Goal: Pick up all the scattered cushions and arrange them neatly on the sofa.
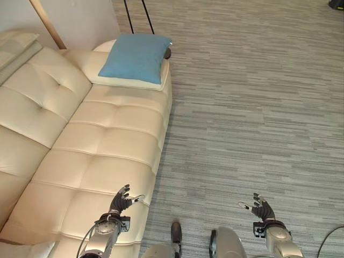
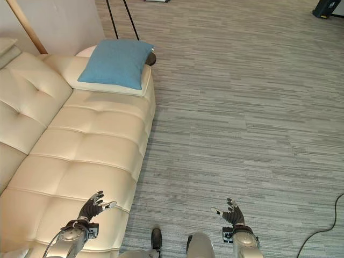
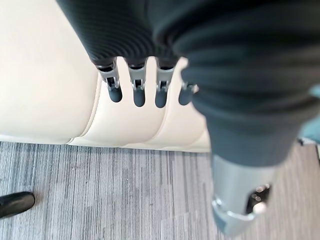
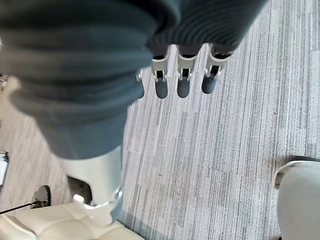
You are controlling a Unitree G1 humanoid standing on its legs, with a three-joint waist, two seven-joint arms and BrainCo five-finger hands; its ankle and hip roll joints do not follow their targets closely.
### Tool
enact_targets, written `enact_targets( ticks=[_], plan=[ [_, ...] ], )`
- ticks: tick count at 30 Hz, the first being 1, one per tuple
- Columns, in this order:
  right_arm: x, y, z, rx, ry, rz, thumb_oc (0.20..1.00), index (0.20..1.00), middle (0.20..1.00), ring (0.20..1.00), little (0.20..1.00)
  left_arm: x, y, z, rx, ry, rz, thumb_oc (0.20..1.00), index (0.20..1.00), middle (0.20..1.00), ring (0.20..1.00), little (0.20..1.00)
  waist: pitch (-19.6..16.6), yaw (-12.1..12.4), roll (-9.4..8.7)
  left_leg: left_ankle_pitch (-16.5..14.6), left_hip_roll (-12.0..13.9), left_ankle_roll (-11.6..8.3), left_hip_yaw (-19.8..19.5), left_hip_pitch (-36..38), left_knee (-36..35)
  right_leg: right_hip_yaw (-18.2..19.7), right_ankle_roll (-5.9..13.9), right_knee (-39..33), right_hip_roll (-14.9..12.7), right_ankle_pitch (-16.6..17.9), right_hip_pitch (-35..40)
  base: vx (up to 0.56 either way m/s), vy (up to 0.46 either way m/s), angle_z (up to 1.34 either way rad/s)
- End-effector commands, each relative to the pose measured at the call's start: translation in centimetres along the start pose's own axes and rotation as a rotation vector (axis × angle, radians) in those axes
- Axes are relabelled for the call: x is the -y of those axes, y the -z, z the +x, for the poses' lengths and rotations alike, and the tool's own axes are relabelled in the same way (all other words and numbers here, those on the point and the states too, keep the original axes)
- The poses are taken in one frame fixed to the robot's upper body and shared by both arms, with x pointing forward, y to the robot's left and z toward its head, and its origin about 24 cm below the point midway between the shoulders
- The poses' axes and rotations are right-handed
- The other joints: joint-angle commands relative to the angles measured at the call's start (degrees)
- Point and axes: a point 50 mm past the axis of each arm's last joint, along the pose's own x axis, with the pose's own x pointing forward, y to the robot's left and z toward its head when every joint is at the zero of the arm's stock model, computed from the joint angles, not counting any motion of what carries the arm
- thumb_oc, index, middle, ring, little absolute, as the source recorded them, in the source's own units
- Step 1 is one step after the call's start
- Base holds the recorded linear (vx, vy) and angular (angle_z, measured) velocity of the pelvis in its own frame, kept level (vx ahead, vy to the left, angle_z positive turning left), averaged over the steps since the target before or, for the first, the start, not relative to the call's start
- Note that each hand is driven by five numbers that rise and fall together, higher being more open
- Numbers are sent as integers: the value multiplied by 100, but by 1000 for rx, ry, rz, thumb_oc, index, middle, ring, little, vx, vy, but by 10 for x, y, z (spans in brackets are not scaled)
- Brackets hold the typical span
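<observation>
blue cushion (image 1: pixel 135 57) lies on sofa (image 1: pixel 102 145); each robot hand (image 1: pixel 120 203) (image 1: pixel 261 208) seemingly spread, empty.

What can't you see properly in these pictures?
- Cream cushion under the blue cushion: mostly covered, head views.
- Dark round thing behind the blue cushion: mostly hidden, can't identify.
- Sofa backrest: cut off by the picture's edge.
</observation>
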Motion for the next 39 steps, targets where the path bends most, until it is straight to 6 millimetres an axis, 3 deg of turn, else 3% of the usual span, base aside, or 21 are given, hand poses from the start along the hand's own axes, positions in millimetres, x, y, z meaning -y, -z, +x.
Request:
enact_targets(
  ticks=[1, 6, 8, 10, 11, 12, 14, 15, 16, 18, 22, 24, 25, 30, 32, 36, 37, 38, 39],
  plan=[
    [10, -29, 8, 105, 33, -7, 1000, 1000, 1000, 1000, 1000, -11, -20, 2, 100, -43, -2, 1000, 1000, 1000, 1000, 1000, 86, -67, -18, -1037, 472, -647, 69, 433, 394, -344, 164, -1299, 78, 927, 519, 296, -115, -12],
    [11, -28, 7, 100, 41, -1, 1000, 1000, 1000, 1000, 1000, -10, -28, 4, 129, -45, -8, 1000, 1000, 1000, 1000, 1000, 103, -168, -71, -1239, 512, -751, 7, 709, 384, -445, 269, -1815, 97, 1225, 450, 281, -121, 8],
    [12, -23, 5, 92, 43, 11, 1000, 1000, 1000, 1000, 1000, -8, -27, 5, 122, -45, -8, 1000, 1000, 1000, 1000, 1000, 22, -212, -123, -1380, 514, -797, 2, 902, 332, -438, 199, -1799, 88, 1346, 545, 368, -158, 32],
    [15, -20, 4, 83, 47, 19, 1000, 1000, 1000, 1000, 1000, -2, -23, 5, 103, -37, -49, 1000, 1000, 1000, 1000, 1000, -107, -266, -41, -1578, 812, -953, -74, 1083, 524, -431, 61, -1479, 191, 1199, 580, 426, -222, 49],
    [15, -20, 4, 83, 47, 19, 1000, 1000, 1000, 1000, 1000, -2, -23, 5, 103, -37, -49, 1000, 1000, 1000, 1000, 1000, -117, -277, -57, -1562, 794, -949, -84, 1061, 525, -434, 61, -1486, 171, 1211, 567, 455, -307, 40],
    [17, -17, 3, 75, 44, 18, 1000, 1000, 1000, 1000, 1000, 0, -19, 4, 91, -32, -75, 1000, 1000, 1000, 1000, 1000, -163, -270, -5, -1406, 980, -1086, -74, 929, 1108, -468, -89, -1444, 347, 1032, 736, 271, -239, 21],
    [19, -19, 3, 84, 44, 24, 1000, 1000, 1000, 1000, 1000, 2, -17, 4, 80, -27, -100, 1000, 1000, 1000, 1000, 1000, -130, -214, -27, -1011, 1032, -1164, -183, 511, 2136, -432, -281, -1515, 514, 884, 969, 275, -256, 19],
    [19, -19, 3, 84, 44, 25, 1000, 1000, 1000, 1000, 1000, 2, -17, 4, 80, -27, -99, 1000, 1000, 1000, 1000, 1000, -144, -229, -44, -992, 1010, -1159, -196, 481, 2138, -440, -280, -1522, 491, 897, 952, 163, -176, 5],
    [20, -20, 3, 89, 50, 27, 1000, 1000, 1000, 1000, 1000, 2, -18, 4, 82, -28, -107, 1000, 1000, 1000, 1000, 1000, -113, -187, -68, -771, 1032, -1186, -263, 250, 2599, -427, -380, -1550, 564, 779, 1055, 126, -141, -23],
    [25, -23, 4, 94, 64, 31, 1000, 1000, 1000, 1000, 1000, 2, -18, 5, 76, -32, -117, 1000, 1000, 1000, 1000, 1000, -21, -94, -160, -655, 1050, -1078, -254, -273, 3091, -371, -512, -1620, 606, 539, 1319, 283, -196, -30],
    [30, -26, 5, 105, 73, 29, 1000, 1000, 1000, 1000, 1000, 1, -15, 4, 64, -37, -114, 1000, 1000, 1000, 1000, 1000, 28, 78, -251, -1025, 942, -960, -166, -764, 2432, -238, -459, -1675, 585, 309, 1641, 289, -47, 3],
    [31, -27, 5, 107, 81, 19, 1000, 1000, 1000, 1000, 1000, 3, -13, 4, 56, -34, -109, 1000, 1000, 1000, 1000, 1000, 34, 158, -191, -685, 926, -1018, -205, -967, 1723, -222, -451, -1697, 662, 211, 1800, 337, 54, -32],
    [32, -28, 6, 109, 85, 11, 1000, 1000, 1000, 1000, 1000, 4, -12, 4, 52, -32, -106, 1000, 1000, 1000, 1000, 1000, 48, 272, -82, -120, 960, -1084, -278, -1175, 1002, -163, -461, -1754, 818, 102, 2028, 305, 61, -11],
    [29, -22, 5, 91, 94, 21, 1000, 1000, 1000, 1000, 1000, 2, -14, 5, 62, -39, -82, 1000, 1000, 1000, 1000, 1000, 35, 402, -67, 167, 914, -1139, -44, -1369, 300, -40, -400, -1825, 927, -121, 2483, 311, 74, -19],
    [27, -18, 3, 82, 87, 14, 1000, 1000, 1000, 1000, 1000, 2, -12, 4, 55, -38, -73, 1000, 1000, 1000, 1000, 1000, -20, 399, -48, 288, 930, -1117, -51, -1291, 320, 9, -360, -1825, 917, -169, 2598, 307, 136, -24],
    [19, -14, 2, 69, 51, 18, 1000, 1000, 1000, 1000, 1000, -7, -5, 0, 38, -44, -35, 1000, 1000, 1000, 1000, 1000, -253, 428, -231, 4, 788, -885, 57, -1146, 676, 247, -146, -1385, 580, -225, 2613, 419, 236, -52],
    [16, -12, 1, 61, 41, 17, 1000, 1000, 1000, 1000, 1000, -9, -5, -1, 35, -47, -30, 1000, 1000, 1000, 1000, 1000, -250, 436, -251, -107, 748, -801, 89, -1072, 726, 287, -83, -976, 514, -221, 2483, 213, 190, -37],
    [13, -11, 2, 52, 28, 18, 1000, 1000, 1000, 1000, 1000, -13, -3, -2, 27, -54, -15, 1000, 1000, 1000, 1000, 1000, -178, 379, -265, -331, 666, -630, 143, -859, 795, 382, 108, -61, 377, 47, 2093, 208, 188, -24],
    [13, -11, 2, 52, 28, 18, 1000, 1000, 1000, 1000, 1000, -13, -3, -2, 27, -54, -16, 1000, 1000, 1000, 1000, 1000, -192, 386, -255, -322, 679, -631, 145, -877, 792, 388, 105, -69, 389, 63, 2073, 190, 178, -20]
  ],
)
